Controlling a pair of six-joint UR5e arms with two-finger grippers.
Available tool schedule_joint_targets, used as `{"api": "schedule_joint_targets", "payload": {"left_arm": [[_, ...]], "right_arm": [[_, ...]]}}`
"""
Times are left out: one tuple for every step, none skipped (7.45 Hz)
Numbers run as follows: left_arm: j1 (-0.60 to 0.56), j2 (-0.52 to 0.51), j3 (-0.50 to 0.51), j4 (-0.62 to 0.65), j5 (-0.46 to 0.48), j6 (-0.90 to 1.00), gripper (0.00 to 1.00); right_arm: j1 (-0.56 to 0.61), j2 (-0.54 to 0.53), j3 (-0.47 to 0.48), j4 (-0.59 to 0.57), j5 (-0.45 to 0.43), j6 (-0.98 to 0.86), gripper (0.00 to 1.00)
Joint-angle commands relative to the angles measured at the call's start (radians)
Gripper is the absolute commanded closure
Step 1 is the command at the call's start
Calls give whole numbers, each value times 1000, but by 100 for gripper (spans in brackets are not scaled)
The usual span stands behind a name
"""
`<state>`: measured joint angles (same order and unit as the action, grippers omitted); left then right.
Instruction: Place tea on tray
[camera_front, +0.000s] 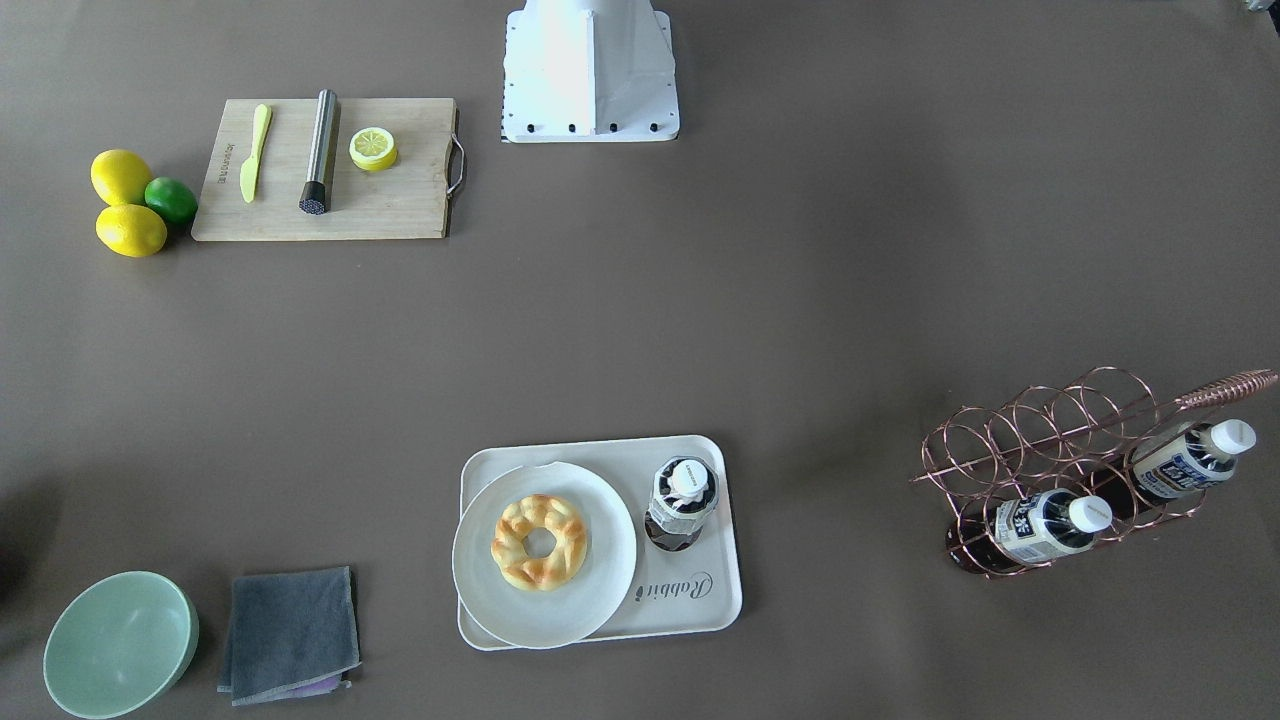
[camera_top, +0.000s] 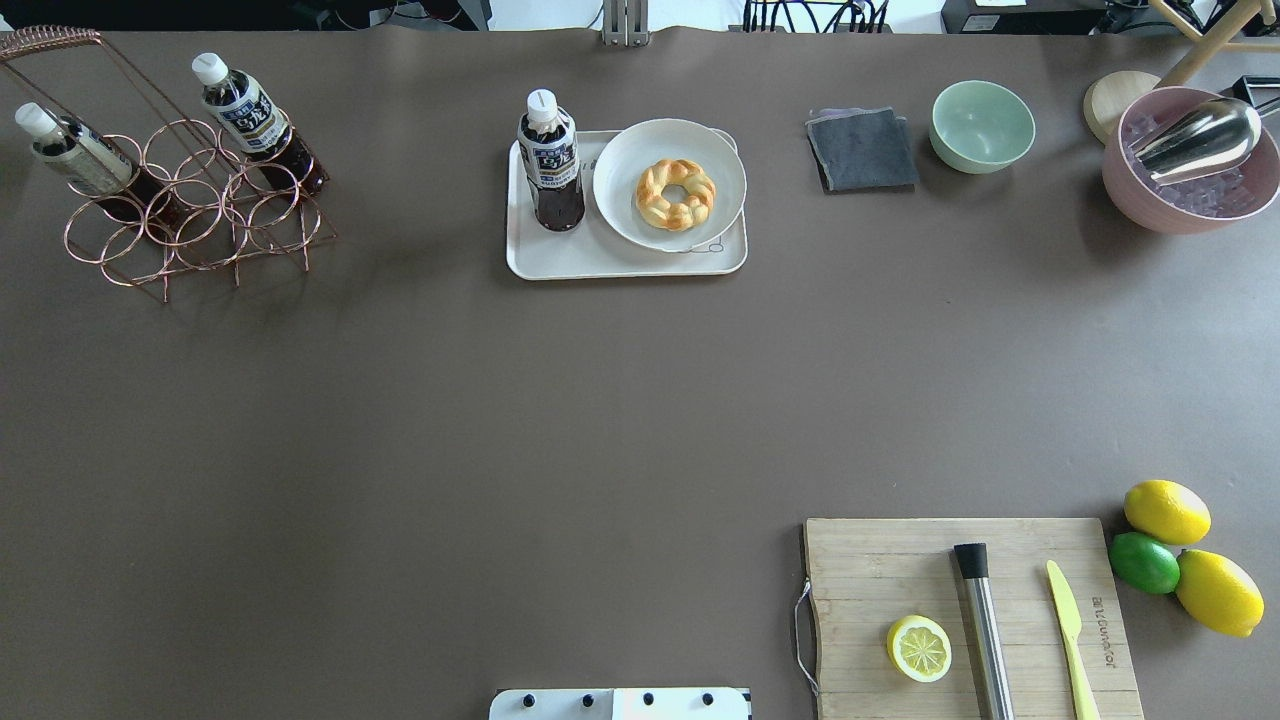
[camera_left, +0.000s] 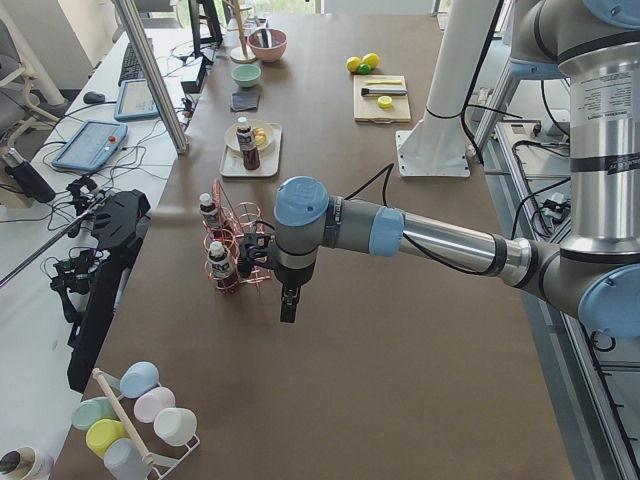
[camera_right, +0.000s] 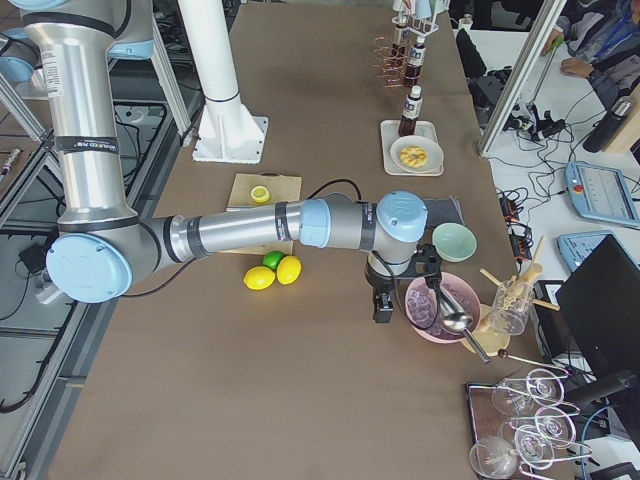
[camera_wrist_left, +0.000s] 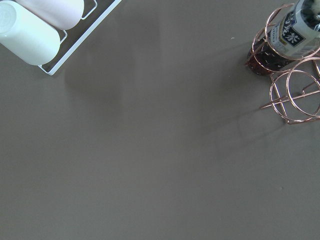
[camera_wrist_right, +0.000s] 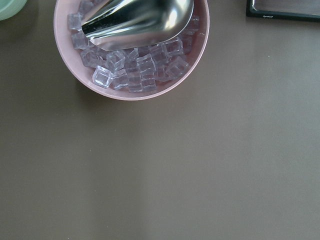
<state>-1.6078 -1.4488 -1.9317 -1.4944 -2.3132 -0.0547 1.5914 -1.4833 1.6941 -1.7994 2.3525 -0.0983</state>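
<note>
Though just beside plate (camera_top: 622, 168), tea (camera_top: 550, 160) inside rimmed tray (camera_top: 600, 263)

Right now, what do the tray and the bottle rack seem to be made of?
The tray: probably matte off-white plastic, with moulded rounded corners and printed script. The bottle rack: thin wire with a shiny copper-coloured finish, likely metal.

The small clear plastic bottle of dark reddish-brown tea (camera_top: 550, 160), with a white screw cap and a white-and-blue printed label, stood upright on the off-white rectangular plastic tray (camera_top: 600, 262), at the tray's end toward the robot's left. The tray, round-cornered with a raised rim and grey "Rabbit" script along one long edge, lay flat on the brown table (camera_top: 400, 400), on the side far from the robot's base and about midway along.
</note>
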Motion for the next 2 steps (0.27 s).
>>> {"api": "schedule_joint_targets", "payload": {"left_arm": [[-1, 10, -1, -1, 0, -4, 3], [-3, 10, -4, -1, 0, -2, 3]], "right_arm": [[-8, 8, 6, 0, -1, 2, 0], [-14, 8, 15, 0, -1, 6, 0]]}}
